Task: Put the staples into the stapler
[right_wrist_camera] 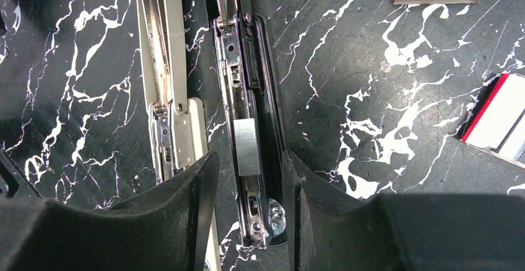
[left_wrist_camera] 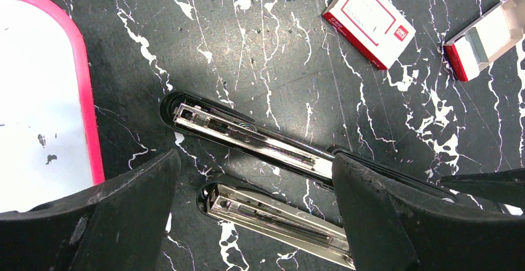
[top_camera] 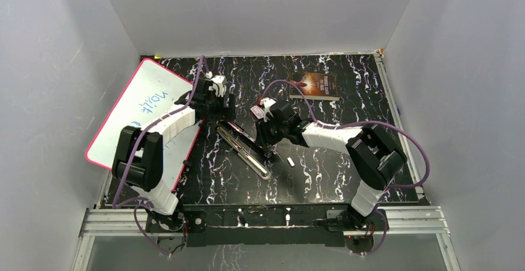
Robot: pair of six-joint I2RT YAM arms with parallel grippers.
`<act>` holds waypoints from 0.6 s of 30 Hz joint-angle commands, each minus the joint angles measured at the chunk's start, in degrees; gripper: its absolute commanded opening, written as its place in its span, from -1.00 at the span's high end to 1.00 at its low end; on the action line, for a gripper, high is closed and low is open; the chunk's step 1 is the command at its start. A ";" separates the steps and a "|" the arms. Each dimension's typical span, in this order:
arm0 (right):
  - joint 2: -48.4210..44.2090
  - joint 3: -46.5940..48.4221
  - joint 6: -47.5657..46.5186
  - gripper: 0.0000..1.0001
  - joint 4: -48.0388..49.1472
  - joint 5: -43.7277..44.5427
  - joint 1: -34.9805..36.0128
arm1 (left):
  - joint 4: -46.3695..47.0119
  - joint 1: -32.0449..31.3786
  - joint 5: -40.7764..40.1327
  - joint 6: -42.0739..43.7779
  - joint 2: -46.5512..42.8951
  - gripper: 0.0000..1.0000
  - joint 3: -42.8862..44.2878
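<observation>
At table centre two staplers [top_camera: 244, 149], one black and one cream, lie opened out side by side on a diagonal, chrome rail end toward the near edge. The staples [right_wrist_camera: 247, 147], one short silvery strip, sit in the channel of the black stapler's arm, edges inside the rail walls, not touching either finger.

The right gripper [right_wrist_camera: 251, 156] is low over that arm, jaws partway apart and straddling it. The right-hand finger looks to be against the black edge and the other is very close to the rail. Can't tell if they pinch the arm or just flank it. The strip is not pinched.

The left gripper [left_wrist_camera: 255, 155] hangs above the staplers' far ends, jaws spread wide, nothing between them held.

The pink rim of the whiteboard [top_camera: 142, 104] runs close along the left side, and the left arm lies over that rim, so room is tight there. Just beyond the staplers are a red-and-white box [left_wrist_camera: 368, 20] and an open box [left_wrist_camera: 486, 36], near each other but apart. A small white piece [top_camera: 290, 161] lies alone just right of the staplers. The book [top_camera: 314, 86] is by the far edge, well apart. Bare table [top_camera: 322, 184] shows in front and to the right. White walls [top_camera: 260, 11] close in three sides.
</observation>
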 commanded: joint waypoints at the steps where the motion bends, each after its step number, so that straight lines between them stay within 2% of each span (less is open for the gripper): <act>1: 0.92 0.46 0.36 0.03 2.62 -1.00 -0.64 | -0.56 0.12 0.43 0.50 -0.76 -0.83 2.17; 18: 1.61 0.45 0.38 0.40 2.61 -2.44 -1.04 | -0.64 0.18 0.39 0.52 -0.56 -0.83 2.22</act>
